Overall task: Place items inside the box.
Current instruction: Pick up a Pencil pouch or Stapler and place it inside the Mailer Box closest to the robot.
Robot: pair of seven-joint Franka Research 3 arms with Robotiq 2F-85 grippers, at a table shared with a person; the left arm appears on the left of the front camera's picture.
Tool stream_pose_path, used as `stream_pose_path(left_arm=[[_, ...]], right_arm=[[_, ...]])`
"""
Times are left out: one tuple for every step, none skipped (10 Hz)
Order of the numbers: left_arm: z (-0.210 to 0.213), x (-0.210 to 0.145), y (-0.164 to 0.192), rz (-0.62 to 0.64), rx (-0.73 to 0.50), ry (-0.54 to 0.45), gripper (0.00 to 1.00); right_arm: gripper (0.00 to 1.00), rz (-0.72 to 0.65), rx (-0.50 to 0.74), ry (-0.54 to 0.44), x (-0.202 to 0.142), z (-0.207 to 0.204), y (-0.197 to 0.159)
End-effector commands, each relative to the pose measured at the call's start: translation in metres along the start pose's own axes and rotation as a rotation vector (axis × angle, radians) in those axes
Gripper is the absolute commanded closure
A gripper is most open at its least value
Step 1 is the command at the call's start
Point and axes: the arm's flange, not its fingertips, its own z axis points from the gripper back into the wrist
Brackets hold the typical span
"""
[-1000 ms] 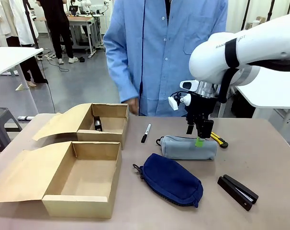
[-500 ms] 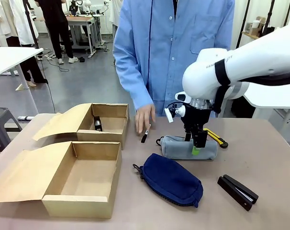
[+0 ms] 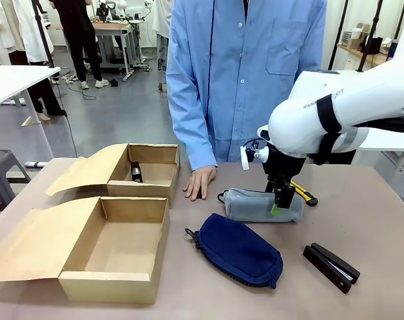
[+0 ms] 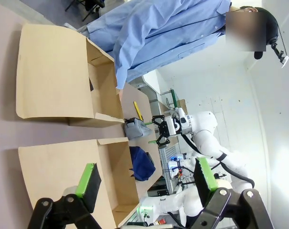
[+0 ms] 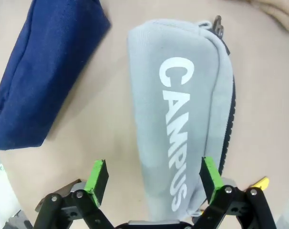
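Observation:
My right gripper (image 3: 277,204) hangs open just over the right end of the grey "CAMPUS" pencil case (image 3: 254,205). In the right wrist view the case (image 5: 182,119) lies lengthwise, the right green pad over its zippered edge and the left one clear of it. The navy pouch (image 3: 239,250) lies in front of it, the black stapler (image 3: 331,267) at the front right, the yellow-black utility knife (image 3: 303,194) behind the gripper. The person's hand (image 3: 199,183) rests flat on the table beside the far box (image 3: 152,155); the marker is hidden. My left gripper (image 4: 147,176) is open and holds nothing.
Two open cardboard boxes stand at the left: the near one (image 3: 115,290) has a bare floor, the far one holds a small dark thing (image 3: 136,172). Their flaps spread leftward. The person stands at the far edge, mid-table.
My right gripper has come down lower onto the grey case's right end. The person stepped right and laid a hand on the table over the marker.

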Motion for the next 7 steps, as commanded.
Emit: stream_pose_path(left_arm=[[-0.0008,-0.0007,-0.0013,-0.022,-0.016,-0.003,0.0],[-0.0008,-0.0007,-0.0013,-0.022,-0.016,-0.003,0.0],[-0.0008,-0.0007,-0.0013,-0.022,-0.016,-0.003,0.0],[-0.0008,-0.0007,-0.0013,-0.022,-0.016,-0.003,0.0],[-0.0008,-0.0007,-0.0013,-0.022,-0.016,-0.003,0.0],[-0.0008,-0.0007,-0.0013,-0.022,-0.016,-0.003,0.0],[-0.0008,-0.0007,-0.0013,-0.022,-0.016,-0.003,0.0]], right_arm=[[0.0,-0.028,-0.066,0.018,0.0043,-0.0237,-0.0017],[0.0,-0.017,-0.086,0.015,0.0018,-0.0289,-0.0031],[0.0,-0.006,-0.08,0.004,-0.0012,-0.0315,-0.0041],[0.0,-0.006,-0.074,0.004,-0.0023,-0.0321,-0.0039],[0.0,-0.009,-0.069,0.012,-0.0023,-0.0322,-0.0033],[0.0,-0.008,-0.063,0.014,-0.0027,-0.0319,-0.0031],[0.13,0.002,-0.053,0.011,-0.0029,-0.0326,-0.0032]])
